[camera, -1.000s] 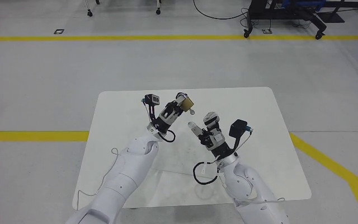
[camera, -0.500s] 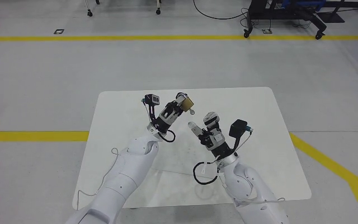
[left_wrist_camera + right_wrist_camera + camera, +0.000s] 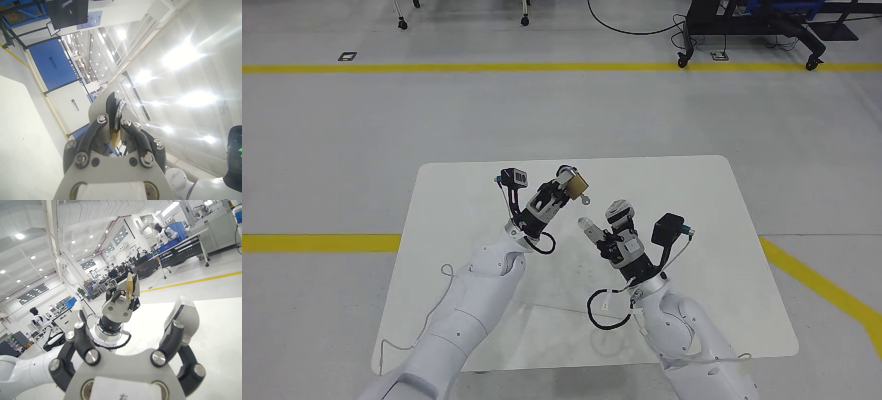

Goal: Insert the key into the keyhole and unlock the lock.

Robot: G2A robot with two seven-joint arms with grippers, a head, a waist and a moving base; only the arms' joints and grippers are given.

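A brass padlock (image 3: 573,184) is held above the white table (image 3: 702,200) by my left gripper (image 3: 564,190), which is shut on it. In the left wrist view the brass body (image 3: 115,139) and silver shackle (image 3: 121,107) sit between the left gripper's pads (image 3: 111,106). A small silver key (image 3: 585,199) sticks out of the padlock's end that faces my right gripper (image 3: 600,221). That gripper stands open and empty a short way from the key. The right wrist view shows the padlock (image 3: 129,284) and key (image 3: 129,293) straight ahead, between its spread fingers (image 3: 184,311).
The table's near right corner (image 3: 762,330) and left side (image 3: 432,260) are bare. Yellow floor lines (image 3: 542,68) run past the table. Trolleys with castors (image 3: 742,30) stand far back.
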